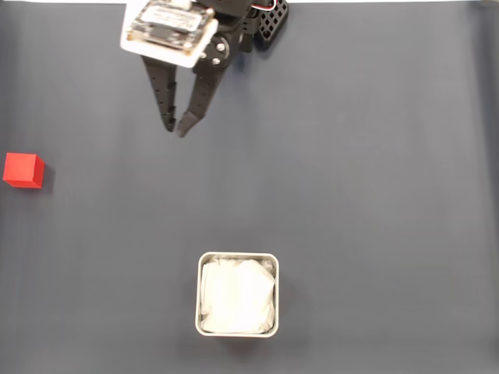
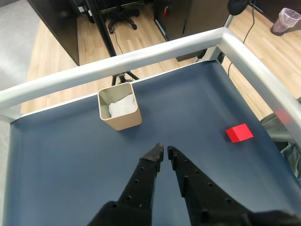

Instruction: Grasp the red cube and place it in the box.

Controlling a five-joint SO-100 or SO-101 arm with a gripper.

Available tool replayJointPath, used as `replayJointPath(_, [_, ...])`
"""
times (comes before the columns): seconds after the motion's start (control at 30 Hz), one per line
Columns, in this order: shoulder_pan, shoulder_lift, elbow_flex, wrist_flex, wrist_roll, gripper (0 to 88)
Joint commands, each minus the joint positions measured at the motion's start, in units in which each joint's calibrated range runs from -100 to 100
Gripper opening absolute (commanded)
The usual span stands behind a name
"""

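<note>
Bearing print too small to read, a white label (image 1: pixel 169 26) sits atop the gripper (image 1: pixel 175 127), whose black fingers (image 2: pixel 151 165) are nearly together and hold nothing. In the fixed view the red cube (image 1: pixel 23 170), small, plain and matte, lies on the dark mat (image 1: pixel 374 171) far left of the fingertips. The box (image 1: pixel 237 294), pale-rimmed with white paper inside, stands apart from both, right of the cube.

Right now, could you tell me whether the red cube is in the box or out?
Out. The red cube sits on the dark mat, well apart from the box, which holds white paper.
</note>
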Motion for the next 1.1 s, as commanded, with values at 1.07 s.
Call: replayJointPath(1.07, [18.1,16.3,-10.7,-3.8,-1.5,0.2])
